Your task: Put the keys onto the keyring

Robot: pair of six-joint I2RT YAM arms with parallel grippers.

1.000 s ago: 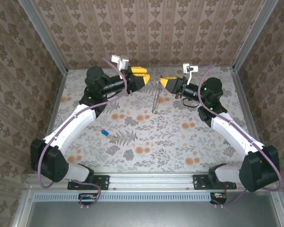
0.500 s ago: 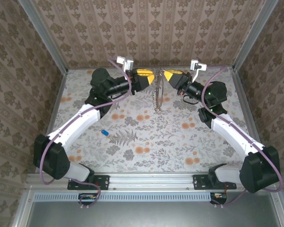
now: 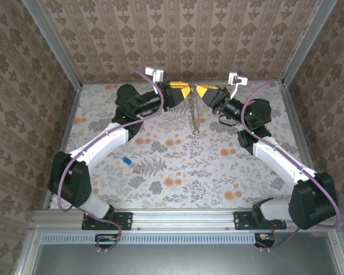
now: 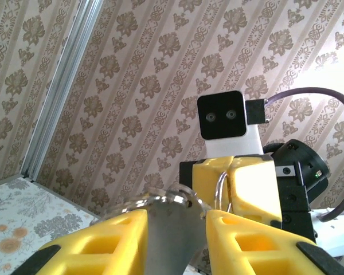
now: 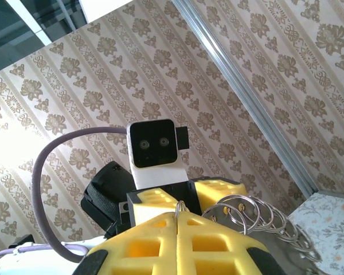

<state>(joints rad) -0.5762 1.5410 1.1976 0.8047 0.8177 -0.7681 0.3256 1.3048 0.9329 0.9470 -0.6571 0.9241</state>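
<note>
Keyring (image 3: 194, 114) hangs over floral table (image 3: 178, 166) (patterned walls (image 3: 189, 34) around).

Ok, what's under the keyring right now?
Floral table lies beneath the hanging keyring; the blue key lies apart, leftward. Its top is covered by left pincer and right pincer.

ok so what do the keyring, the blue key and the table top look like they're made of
Keyring: bare polished metal by the look, thin bright wire loops with glints. Key: head seems blue plastic, flat saturated colour; blade too small to judge. Table top: floral-printed matt covering, paper or cloth, cannot tell.
</note>
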